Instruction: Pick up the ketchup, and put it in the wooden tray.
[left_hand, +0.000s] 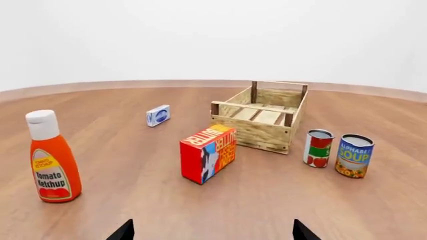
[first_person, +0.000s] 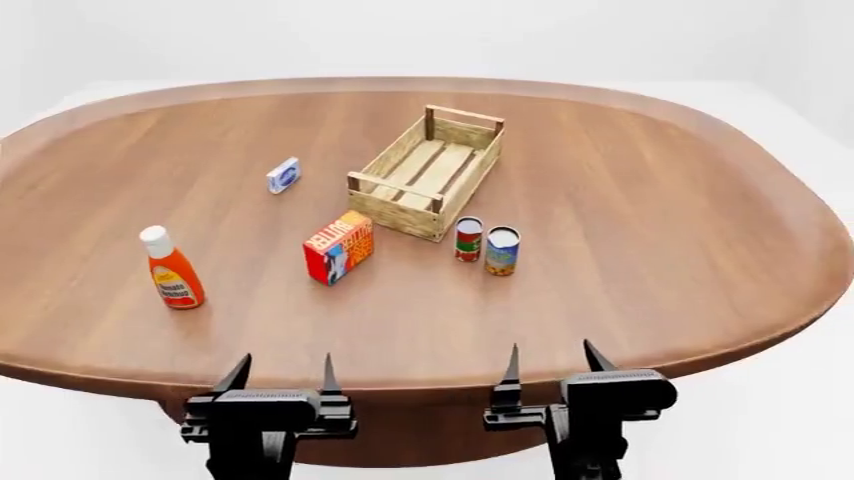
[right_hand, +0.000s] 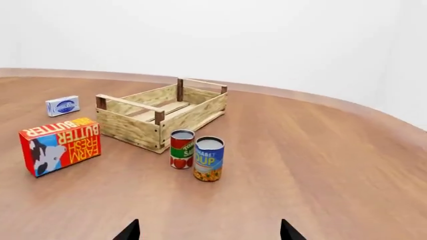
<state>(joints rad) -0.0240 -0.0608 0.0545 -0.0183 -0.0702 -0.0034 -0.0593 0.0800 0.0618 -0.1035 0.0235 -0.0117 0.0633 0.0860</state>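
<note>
The ketchup (first_person: 172, 269), an orange-red squeeze bottle with a white cap, stands upright at the table's left front; it also shows in the left wrist view (left_hand: 53, 160). The wooden tray (first_person: 427, 172), a light slatted crate, sits mid-table and looks empty; it shows in the left wrist view (left_hand: 261, 116) and right wrist view (right_hand: 162, 113) too. My left gripper (first_person: 282, 376) is open and empty at the near table edge, right of and nearer than the ketchup. My right gripper (first_person: 551, 362) is open and empty at the near edge.
A red-and-yellow butter box (first_person: 338, 247) stands between the ketchup and the tray. A red-labelled can (first_person: 469, 239) and a blue soup can (first_person: 502, 250) stand by the tray's near corner. A small blue-and-white box (first_person: 283, 175) lies left of the tray.
</note>
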